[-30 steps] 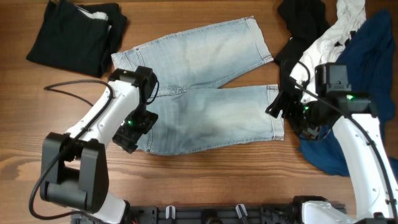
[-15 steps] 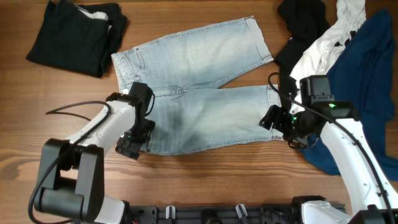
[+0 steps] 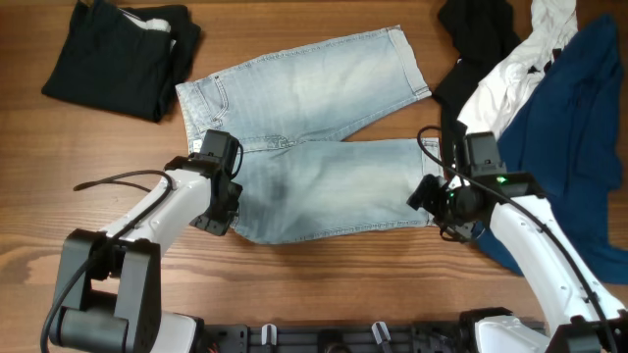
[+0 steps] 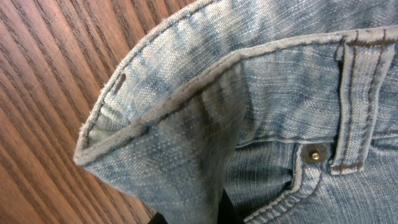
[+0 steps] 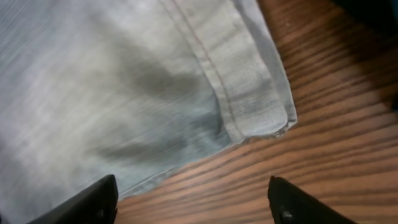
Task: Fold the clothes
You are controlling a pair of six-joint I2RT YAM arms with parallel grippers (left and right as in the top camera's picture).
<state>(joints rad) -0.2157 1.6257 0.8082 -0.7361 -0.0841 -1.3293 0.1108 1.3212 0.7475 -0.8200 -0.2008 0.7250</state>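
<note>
The pale-blue denim shorts (image 3: pixel 324 147) lie flat across the middle of the table, waistband to the left and legs to the right. My left gripper (image 3: pixel 218 211) sits at the near-left waistband corner and is shut on it. In the left wrist view the waistband (image 4: pixel 186 93) stands up in a fold, pinched between the dark fingertips (image 4: pixel 229 213) at the bottom edge. My right gripper (image 3: pixel 429 201) hovers open at the near leg's hem corner (image 5: pixel 261 106), one fingertip (image 5: pixel 87 202) over denim and the other over bare wood.
A folded black garment (image 3: pixel 118 54) lies at the back left. A heap of black (image 3: pixel 481 34), white (image 3: pixel 515 69) and deep-blue fabric (image 3: pixel 579 118) fills the back right, reaching down beside my right arm. Bare wood table (image 3: pixel 324 284) runs along the front.
My left gripper came down onto the waistband corner and shut on it, pinching a fold. My right gripper moved left and down to the near leg's hem, its jaws narrowing somewhat.
</note>
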